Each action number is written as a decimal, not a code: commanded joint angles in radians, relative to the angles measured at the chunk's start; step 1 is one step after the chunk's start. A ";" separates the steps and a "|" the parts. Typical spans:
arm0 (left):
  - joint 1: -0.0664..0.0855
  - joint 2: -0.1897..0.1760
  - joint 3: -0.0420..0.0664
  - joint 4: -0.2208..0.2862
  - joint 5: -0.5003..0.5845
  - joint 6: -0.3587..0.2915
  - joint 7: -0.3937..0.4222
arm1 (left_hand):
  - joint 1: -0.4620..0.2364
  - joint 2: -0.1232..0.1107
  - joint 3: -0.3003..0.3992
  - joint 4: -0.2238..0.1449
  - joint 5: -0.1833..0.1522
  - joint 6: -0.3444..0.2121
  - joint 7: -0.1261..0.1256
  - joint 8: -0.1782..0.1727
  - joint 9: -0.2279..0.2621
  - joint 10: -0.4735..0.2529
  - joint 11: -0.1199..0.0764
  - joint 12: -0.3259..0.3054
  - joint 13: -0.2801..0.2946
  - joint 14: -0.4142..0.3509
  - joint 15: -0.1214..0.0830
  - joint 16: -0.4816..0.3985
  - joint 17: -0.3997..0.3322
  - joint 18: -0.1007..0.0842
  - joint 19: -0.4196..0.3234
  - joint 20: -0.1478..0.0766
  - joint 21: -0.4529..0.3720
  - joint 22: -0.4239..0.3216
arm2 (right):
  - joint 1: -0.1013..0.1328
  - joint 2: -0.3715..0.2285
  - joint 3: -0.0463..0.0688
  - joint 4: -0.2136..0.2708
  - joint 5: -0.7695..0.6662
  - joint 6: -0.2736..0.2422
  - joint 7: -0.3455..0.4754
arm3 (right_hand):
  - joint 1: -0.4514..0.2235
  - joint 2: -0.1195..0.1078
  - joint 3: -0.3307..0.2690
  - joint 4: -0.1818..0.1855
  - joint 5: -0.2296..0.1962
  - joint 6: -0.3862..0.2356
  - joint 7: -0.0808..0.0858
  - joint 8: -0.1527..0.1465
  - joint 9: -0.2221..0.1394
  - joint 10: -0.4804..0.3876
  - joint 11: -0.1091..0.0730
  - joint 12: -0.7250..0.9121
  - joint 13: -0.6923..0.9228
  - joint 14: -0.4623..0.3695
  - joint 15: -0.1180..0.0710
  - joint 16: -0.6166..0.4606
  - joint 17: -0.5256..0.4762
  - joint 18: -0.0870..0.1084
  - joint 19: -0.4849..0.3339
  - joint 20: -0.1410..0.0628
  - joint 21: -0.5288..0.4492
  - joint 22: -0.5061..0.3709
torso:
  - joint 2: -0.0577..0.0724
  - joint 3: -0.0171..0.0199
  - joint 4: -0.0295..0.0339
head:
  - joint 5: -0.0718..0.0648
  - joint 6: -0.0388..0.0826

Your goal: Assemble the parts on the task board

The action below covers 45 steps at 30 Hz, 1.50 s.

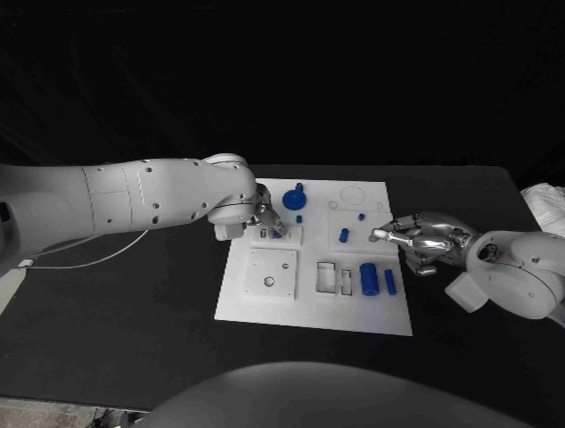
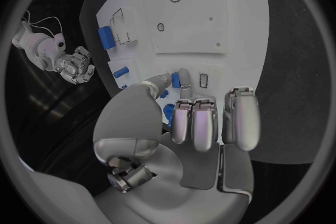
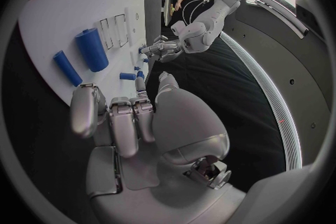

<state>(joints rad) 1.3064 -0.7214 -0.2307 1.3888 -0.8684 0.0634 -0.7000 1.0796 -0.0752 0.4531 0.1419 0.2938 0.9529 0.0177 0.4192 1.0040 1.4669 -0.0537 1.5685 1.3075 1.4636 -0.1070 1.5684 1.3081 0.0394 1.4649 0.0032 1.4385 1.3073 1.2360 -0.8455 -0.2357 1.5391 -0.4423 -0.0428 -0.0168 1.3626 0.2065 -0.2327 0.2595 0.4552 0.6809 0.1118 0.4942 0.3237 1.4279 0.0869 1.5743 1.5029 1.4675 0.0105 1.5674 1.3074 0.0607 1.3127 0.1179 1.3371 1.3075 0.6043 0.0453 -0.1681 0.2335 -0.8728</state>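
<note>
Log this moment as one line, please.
left robot hand: fingertips on small blue part, task board | right robot hand: empty, at board's right edge | two blue cylinders lying loose

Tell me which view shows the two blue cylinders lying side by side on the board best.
The right wrist view: the two blue cylinders lie large and unobstructed on the white board. The head view shows them small; the left wrist view shows one cylinder near the board's edge.
</note>
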 commanded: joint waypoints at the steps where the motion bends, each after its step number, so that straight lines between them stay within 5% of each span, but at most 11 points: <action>1: -0.002 0.003 0.000 0.000 0.006 0.015 -0.123 | -0.010 0.003 -0.022 0.008 -0.023 -0.001 0.009 -0.010 -0.001 0.104 0.007 0.002 0.263 0.107 0.008 0.002 0.263 0.004 0.024 0.010 -0.008 0.099 | -0.002 0.000 0.000 0.000 -0.004 0.019 0.003 | 0.026 0.017 0.008 0.001 0.005 -0.005 0.002 -0.004 -0.001 0.143 -0.043 -0.004 0.068 0.103 -0.007 0.003 0.263 0.010 -0.006 0.000 -0.004 0.169 | 0.000 -0.0003 -0.0004 | 0.000 0.000; 7: -0.004 0.003 0.000 0.000 0.006 0.012 -0.125 | -0.013 0.010 -0.066 0.026 -0.075 0.002 0.011 -0.022 0.000 0.104 0.010 0.002 0.263 0.107 0.010 0.002 0.263 0.004 0.025 0.012 -0.009 0.100 | -0.004 -0.001 0.000 0.000 -0.003 0.020 0.003 | 0.026 0.017 0.008 0.001 0.005 -0.005 0.002 -0.004 -0.001 0.143 -0.043 -0.004 0.068 0.103 -0.007 0.003 0.263 0.010 -0.006 0.000 -0.005 0.169 | 0.000 -0.0004 0.0002 | 0.000 0.000; 23: -0.008 -0.003 0.000 0.003 -0.002 0.007 -0.143 | -0.021 0.009 -0.137 0.054 -0.127 0.006 0.015 -0.038 0.004 0.104 0.012 0.002 0.263 0.107 0.012 0.002 0.263 0.003 0.029 0.013 -0.007 0.106 | -0.007 -0.007 0.000 0.001 -0.003 0.022 0.006 | 0.027 0.017 0.009 0.000 0.005 -0.006 0.002 -0.004 -0.002 0.143 -0.043 -0.004 0.068 0.103 -0.007 0.003 0.263 0.011 -0.007 0.000 -0.006 0.168 | -0.001 -0.0006 0.0008 | 0.003 0.000; 26: -0.009 -0.007 0.000 0.007 -0.003 0.003 -0.142 | -0.039 -0.001 -0.169 0.072 -0.145 0.004 0.018 -0.040 0.008 0.104 0.014 0.002 0.263 0.107 0.013 0.002 0.263 0.002 0.031 0.014 -0.005 0.109 | -0.007 -0.008 0.000 0.001 -0.003 0.022 0.007 | 0.027 0.017 0.009 0.000 0.005 -0.006 0.002 -0.004 -0.002 0.143 -0.043 -0.004 0.068 0.103 -0.007 0.003 0.263 0.011 -0.007 0.000 -0.006 0.168 | -0.001 -0.0008 0.0007 | 0.003 0.000; 30: -0.009 -0.016 0.000 0.022 -0.004 -0.002 -0.141 | -0.081 -0.022 -0.242 0.110 -0.214 -0.003 0.018 -0.029 0.029 0.104 0.016 0.002 0.263 0.107 0.014 0.002 0.263 0.001 0.034 0.016 -0.004 0.113 | -0.008 -0.010 0.000 0.001 -0.003 0.022 0.007 | 0.027 0.017 0.009 0.000 0.005 -0.006 0.002 -0.004 -0.002 0.143 -0.043 -0.004 0.068 0.103 -0.007 0.003 0.263 0.011 -0.007 0.000 -0.006 0.168 | 0.000 -0.0011 0.0012 | 0.003 0.000; 35: -0.009 -0.030 0.000 0.041 -0.017 -0.006 -0.143 | -0.086 -0.026 -0.274 0.123 -0.230 -0.005 0.017 -0.021 0.041 0.104 0.015 0.002 0.263 0.107 0.013 0.002 0.263 0.001 0.035 0.015 -0.004 0.114 | -0.008 -0.013 0.000 0.002 -0.003 0.021 0.008 | 0.027 0.016 0.009 0.000 0.005 -0.006 0.002 -0.004 -0.002 0.143 -0.043 -0.004 0.068 0.103 -0.007 0.003 0.263 0.011 -0.008 0.000 -0.007 0.168 | 0.000 -0.0012 0.0028 | 0.003 0.000; 40: -0.006 -0.063 0.001 0.068 -0.032 0.005 -0.148 | -0.084 -0.026 -0.295 0.131 -0.236 -0.003 0.015 -0.015 0.049 0.104 0.013 0.002 0.263 0.107 0.012 0.002 0.263 0.002 0.034 0.014 -0.007 0.111 | -0.009 -0.017 0.000 0.002 -0.003 0.019 0.010 | 0.028 0.016 0.010 0.000 0.005 -0.007 0.002 -0.004 -0.002 0.143 -0.043 -0.004 0.068 0.103 -0.007 0.003 0.263 0.011 -0.007 0.000 -0.007 0.168 | -0.002 -0.0008 0.0006 | 0.006 0.000; 45: 0.019 -0.126 0.003 0.135 -0.045 0.006 -0.150 | -0.085 -0.025 -0.313 0.139 -0.238 0.000 0.013 -0.010 0.055 0.104 0.012 0.002 0.263 0.107 0.011 0.002 0.263 0.002 0.037 0.012 -0.005 0.114 | -0.009 -0.025 0.000 0.005 -0.004 0.008 0.022 | 0.027 0.016 0.009 0.000 0.005 -0.007 0.003 -0.004 -0.002 0.143 -0.043 -0.004 0.068 0.103 -0.007 0.003 0.263 0.011 -0.006 0.000 -0.006 0.168 | 0.000 -0.0013 0.0039 | 0.007 0.000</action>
<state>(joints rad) 1.3165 -0.8396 -0.2305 1.5082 -0.8921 0.0622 -0.6997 1.0007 -0.1014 0.1452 0.2794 0.0587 0.9521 0.0320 0.4049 1.0580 1.4669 -0.0467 1.5685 1.3074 1.4637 -0.1000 1.5684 1.3076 0.0393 1.4649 0.0105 1.4327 1.3078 1.2279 -0.8690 -0.2355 1.5412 -0.4419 -0.0406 -0.0132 1.3638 0.2077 -0.2271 0.2594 0.4552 0.6809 0.1119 0.4942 0.3231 1.4277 0.0871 1.5744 1.5038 1.4650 0.0097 1.5674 1.3079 0.0607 1.3128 0.1180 1.3340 1.3079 0.6035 0.0440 -0.1658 0.2399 -0.8728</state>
